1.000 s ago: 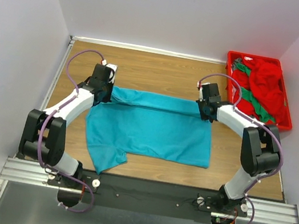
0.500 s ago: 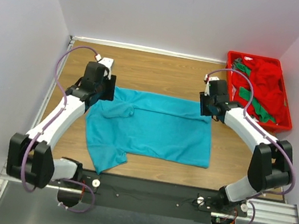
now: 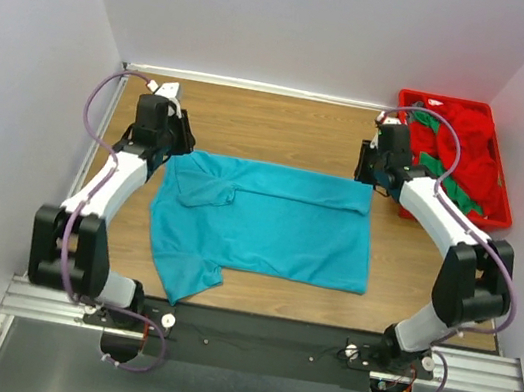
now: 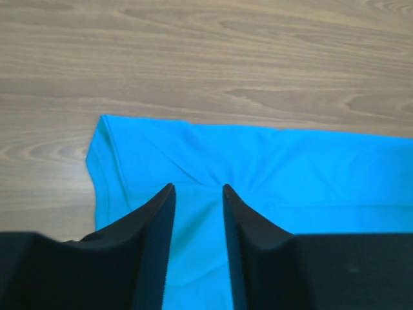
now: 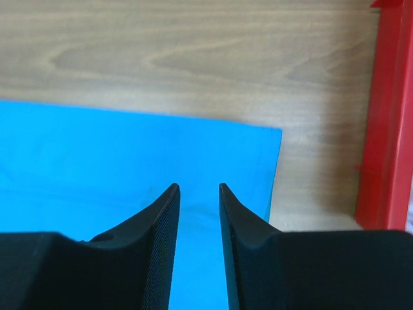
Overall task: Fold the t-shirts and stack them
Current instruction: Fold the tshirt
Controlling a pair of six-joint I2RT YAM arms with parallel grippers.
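The teal t-shirt (image 3: 267, 227) lies spread flat on the wooden desk (image 3: 273, 132), about midway between the two arms; it is a solid, unprinted turquoise, roughly a rectangle; its far edge is doubled over into a narrow band that runs across its width; at the far left a sleeve lies folded onto the body as a soft lump; at the near left corner the other sleeve sticks out toward the arm bases; the rest of the cloth is smooth, with only faint creases.

The left gripper (image 3: 170, 142) is at the shirt's far left corner; its fingers are spread, nothing between them, and small wrinkles in the cloth fan out from below the tips; whether the tips touch the cloth I cannot tell. The right gripper (image 3: 364, 176) is at the far right corner, just beside the red tray (image 3: 498, 213); its fingers also stand apart with only flat cloth showing through the gap.

In the tray, crumpled red garments (image 3: 474, 142) are heaped with a green garment (image 3: 452, 184) twisted among them.
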